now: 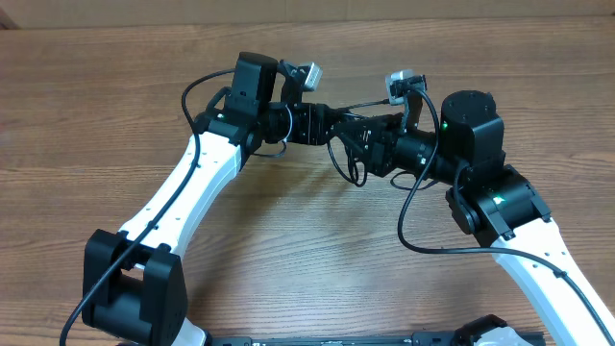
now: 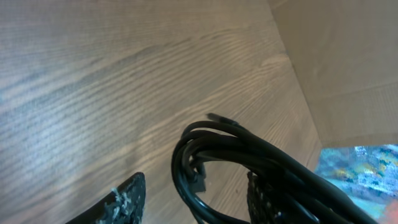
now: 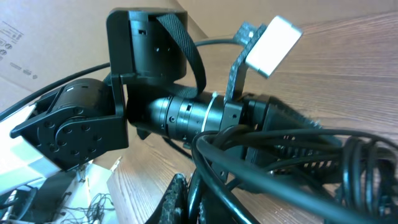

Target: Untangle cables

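Observation:
A bundle of thin black cables (image 1: 354, 159) hangs in loops between my two grippers above the middle of the wooden table (image 1: 115, 115). My left gripper (image 1: 332, 123) reaches in from the left. In the left wrist view its fingers (image 2: 193, 200) stand wide apart, and the cable loops (image 2: 211, 146) with a small plug tip pass between them, lying against the right finger. My right gripper (image 1: 373, 144) faces it from the right. In the right wrist view its fingers (image 3: 189, 199) are closed on a cable strand (image 3: 280, 162).
A cardboard wall (image 2: 336, 62) runs along the table's far edge and also shows in the right wrist view (image 3: 25, 50). A thicker arm cord (image 1: 413, 211) loops beside the right arm. Thin loose wires (image 3: 93, 205) lie on a white surface beyond the table.

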Robot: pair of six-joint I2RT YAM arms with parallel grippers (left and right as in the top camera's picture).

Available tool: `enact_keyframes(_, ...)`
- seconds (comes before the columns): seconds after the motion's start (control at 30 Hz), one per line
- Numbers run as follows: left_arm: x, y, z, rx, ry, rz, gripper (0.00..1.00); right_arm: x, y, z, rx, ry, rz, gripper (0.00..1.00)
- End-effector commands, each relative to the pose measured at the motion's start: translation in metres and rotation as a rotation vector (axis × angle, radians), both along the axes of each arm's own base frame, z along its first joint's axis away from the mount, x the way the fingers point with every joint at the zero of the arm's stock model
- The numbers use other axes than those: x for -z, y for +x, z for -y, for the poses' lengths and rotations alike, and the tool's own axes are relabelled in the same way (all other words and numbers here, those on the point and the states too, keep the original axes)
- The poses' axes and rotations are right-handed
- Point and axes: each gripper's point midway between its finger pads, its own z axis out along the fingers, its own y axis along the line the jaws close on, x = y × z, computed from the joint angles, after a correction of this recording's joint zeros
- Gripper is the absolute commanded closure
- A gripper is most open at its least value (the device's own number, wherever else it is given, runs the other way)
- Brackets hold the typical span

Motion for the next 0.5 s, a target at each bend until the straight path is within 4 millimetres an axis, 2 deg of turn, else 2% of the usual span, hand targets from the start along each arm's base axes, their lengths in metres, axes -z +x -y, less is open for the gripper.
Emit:
enact_keyframes(0.0, -0.006, 0.003, 0.006, 0.008, -0.016, 0.027, 0.48, -0.017, -0.007, -0.004, -0.041, 0.038, 0.022, 0.96)
enact_keyframes(0.1, -0.008, 0.005, 0.007, 0.008, -0.021, 0.040, 0.62, -0.020, -0.013, -0.008, -0.081, 0.053, 0.018, 0.96)
enact_keyframes(0.13, -0.008, 0.006, 0.007, 0.008, -0.022, 0.042, 0.69, -0.020, -0.015, -0.009, -0.092, 0.056, 0.017, 0.96)
enact_keyframes(0.17, -0.009, 0.006, 0.007, 0.008, -0.023, 0.045, 0.79, -0.020, -0.015, -0.009, -0.093, 0.056, 0.015, 0.96)
enact_keyframes(0.2, -0.010, 0.007, 0.007, 0.008, -0.025, 0.050, 0.95, -0.019, -0.015, -0.008, -0.092, 0.054, 0.010, 0.96)
enact_keyframes(0.27, -0.012, 0.010, 0.006, 0.004, -0.030, 0.063, 0.96, -0.014, -0.013, -0.006, -0.069, 0.039, -0.004, 0.96)
enact_keyframes(0.33, -0.018, 0.013, 0.002, -0.001, -0.044, 0.076, 0.96, 0.005, -0.002, 0.006, 0.038, -0.028, -0.057, 0.96)
enact_keyframes(0.4, -0.025, 0.016, -0.006, -0.013, -0.055, 0.085, 0.96, 0.034, 0.009, 0.029, 0.189, -0.139, -0.129, 0.96)
enact_keyframes(0.47, -0.031, 0.018, -0.016, -0.034, -0.056, 0.093, 0.96, 0.068, 0.016, 0.060, 0.355, -0.289, -0.207, 0.96)
